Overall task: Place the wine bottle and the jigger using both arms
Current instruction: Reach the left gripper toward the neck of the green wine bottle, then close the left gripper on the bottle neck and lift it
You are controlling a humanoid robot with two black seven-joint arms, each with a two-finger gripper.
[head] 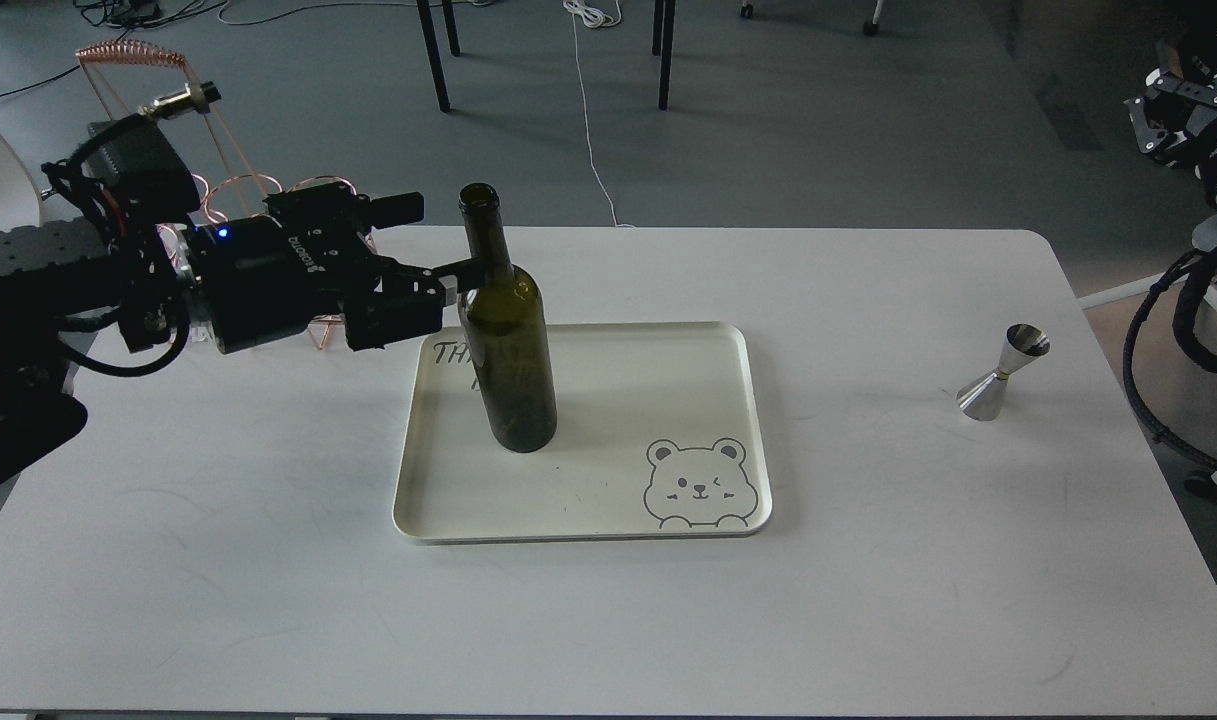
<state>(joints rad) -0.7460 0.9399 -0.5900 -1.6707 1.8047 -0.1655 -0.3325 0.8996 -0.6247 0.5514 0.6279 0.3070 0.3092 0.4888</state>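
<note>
looks like robotics lab or office test room: grey carpet floor (818, 120), loose cables (588, 110), chair legs (433, 55) beyond fingers, plain white table (868, 560) below.
</note>
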